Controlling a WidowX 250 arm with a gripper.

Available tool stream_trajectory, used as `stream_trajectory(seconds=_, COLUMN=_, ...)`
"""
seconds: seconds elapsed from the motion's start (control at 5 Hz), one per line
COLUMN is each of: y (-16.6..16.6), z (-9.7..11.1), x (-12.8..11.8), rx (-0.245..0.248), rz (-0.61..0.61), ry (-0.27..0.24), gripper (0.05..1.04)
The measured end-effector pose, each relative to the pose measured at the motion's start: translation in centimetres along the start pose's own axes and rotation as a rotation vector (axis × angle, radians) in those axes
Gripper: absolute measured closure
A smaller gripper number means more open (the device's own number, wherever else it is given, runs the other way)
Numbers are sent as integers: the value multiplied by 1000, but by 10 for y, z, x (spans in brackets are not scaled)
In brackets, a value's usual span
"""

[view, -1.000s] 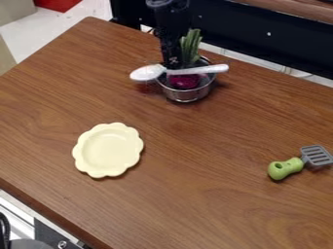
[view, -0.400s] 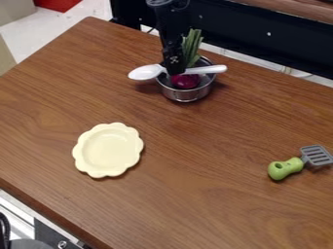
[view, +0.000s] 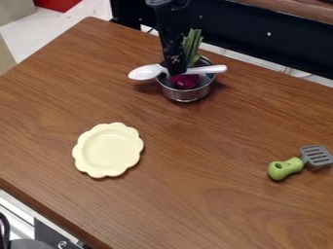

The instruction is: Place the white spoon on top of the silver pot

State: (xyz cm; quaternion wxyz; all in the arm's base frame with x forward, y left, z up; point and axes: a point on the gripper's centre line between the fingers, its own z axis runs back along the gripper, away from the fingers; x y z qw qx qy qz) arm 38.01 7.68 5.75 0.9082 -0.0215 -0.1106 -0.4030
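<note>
Brown surface (view: 195, 194) | white spoon (view: 144, 72) spans silver pot (view: 187, 96), above purple vegetable (view: 185, 82) | tool (view: 175, 72) at spoon's middle, cannot tell if gripping | settle it level on the rim, release gently, lift straight up, clear of green stalks (view: 192, 44)

A pale yellow plate (view: 108, 150) with a scalloped rim lies on the brown wooden table (view: 195, 199), toward the left. Well apart from it, near the right edge, lies a toy spatula (view: 303, 161) with a green handle and a slotted grey head. Farther back is a purple toy vegetable (view: 185, 81) with upright green leaves (view: 192, 46), and a black panel (view: 260, 41) runs behind the table.
</note>
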Motion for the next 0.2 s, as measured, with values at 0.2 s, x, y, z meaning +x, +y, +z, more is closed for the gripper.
stream_trajectory(seconds=0.2, y=4, z=22, x=-8, rx=8, rz=68, ry=-30, gripper=83)
